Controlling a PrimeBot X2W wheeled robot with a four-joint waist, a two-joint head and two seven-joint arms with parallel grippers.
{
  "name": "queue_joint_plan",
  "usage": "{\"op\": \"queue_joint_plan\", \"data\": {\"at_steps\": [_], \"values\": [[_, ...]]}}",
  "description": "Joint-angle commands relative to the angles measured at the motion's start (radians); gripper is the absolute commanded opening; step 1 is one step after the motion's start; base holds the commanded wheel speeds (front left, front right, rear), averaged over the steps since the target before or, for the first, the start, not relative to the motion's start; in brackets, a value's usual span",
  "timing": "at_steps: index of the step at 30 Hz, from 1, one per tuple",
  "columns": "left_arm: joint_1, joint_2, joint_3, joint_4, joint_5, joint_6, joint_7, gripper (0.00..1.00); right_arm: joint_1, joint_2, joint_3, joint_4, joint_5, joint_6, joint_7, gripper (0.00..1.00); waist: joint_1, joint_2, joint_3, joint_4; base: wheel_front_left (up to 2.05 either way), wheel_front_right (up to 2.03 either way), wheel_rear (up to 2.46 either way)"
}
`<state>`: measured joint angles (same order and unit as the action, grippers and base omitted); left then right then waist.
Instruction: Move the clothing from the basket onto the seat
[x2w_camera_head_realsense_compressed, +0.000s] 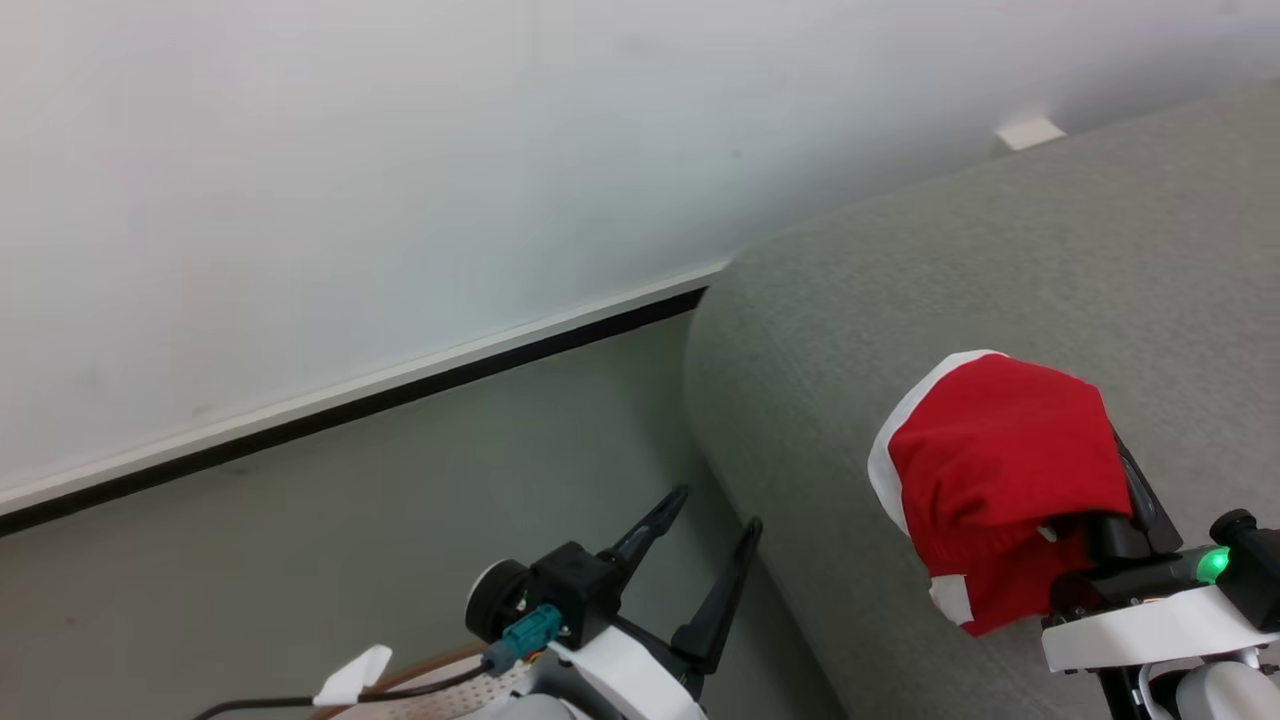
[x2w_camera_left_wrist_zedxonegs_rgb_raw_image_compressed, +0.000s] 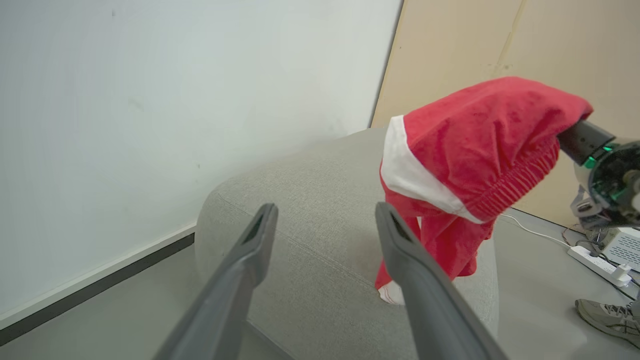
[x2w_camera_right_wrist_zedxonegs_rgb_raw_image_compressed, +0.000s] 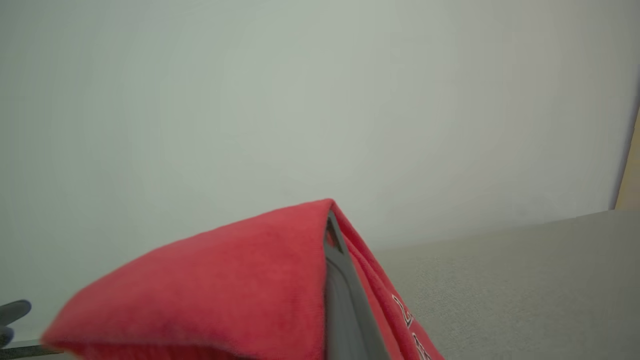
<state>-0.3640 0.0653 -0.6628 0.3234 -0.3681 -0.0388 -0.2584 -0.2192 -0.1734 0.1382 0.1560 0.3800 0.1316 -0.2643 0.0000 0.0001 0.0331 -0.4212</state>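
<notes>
Right claw (x2w_camera_right_wrist_zedxonegs_rgb_raw_image_compressed: 330, 220): fingers pressed together on the clothing (x2w_camera_head_realsense_compressed: 1000, 450), which hoods over them and hangs above the seat (x2w_camera_head_realsense_compressed: 900, 260), near its rounded end. Risk, as I judge it: on release the cloth may stay hooked over my fingertips, or slide off that rounded end to the floor (x2w_camera_head_realsense_compressed: 450, 480). My right arm reaches in over the seat. My left claw (x2w_camera_head_realsense_compressed: 720, 506), spread and empty, hangs beside the seat's end.

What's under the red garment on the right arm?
The red garment drapes over the right pincer; one grey finger edge peeks out at the fold. Below it lies the grey sofa. Whether the pincer pinches the cloth is covered.
</notes>
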Motion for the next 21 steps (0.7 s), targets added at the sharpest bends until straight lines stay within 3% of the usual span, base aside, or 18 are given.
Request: {"op": "queue_joint_plan", "data": {"at_steps": [1,11,17,21], "values": [[0.001,0.001,-0.001,0.008,0.020,-0.001,-0.006,1.00,0.011,-0.005,-0.005,-0.011,0.007,-0.002,0.000,0.00,0.0000,-0.0001,0.010,-0.054,0.00,0.00,0.00],[-0.016,-0.003,0.019,0.008,0.046,-0.006,-0.006,1.00,-0.023,-0.016,-0.025,0.002,0.041,-0.002,0.000,0.00,0.0000,-0.0001,0.050,-0.079,0.00,0.00,0.00],[-0.040,-0.001,0.015,0.004,0.082,-0.008,-0.006,1.00,-0.078,-0.029,-0.065,0.036,0.038,-0.002,0.000,0.00,0.0000,-0.0001,0.108,-0.034,0.00,0.00,0.00],[-0.067,0.008,0.005,0.003,0.100,-0.014,-0.006,1.00,-0.159,-0.078,-0.086,0.085,0.020,-0.002,0.000,0.00,0.0000,-0.0001,0.170,0.006,0.00,0.00,0.00]]}}
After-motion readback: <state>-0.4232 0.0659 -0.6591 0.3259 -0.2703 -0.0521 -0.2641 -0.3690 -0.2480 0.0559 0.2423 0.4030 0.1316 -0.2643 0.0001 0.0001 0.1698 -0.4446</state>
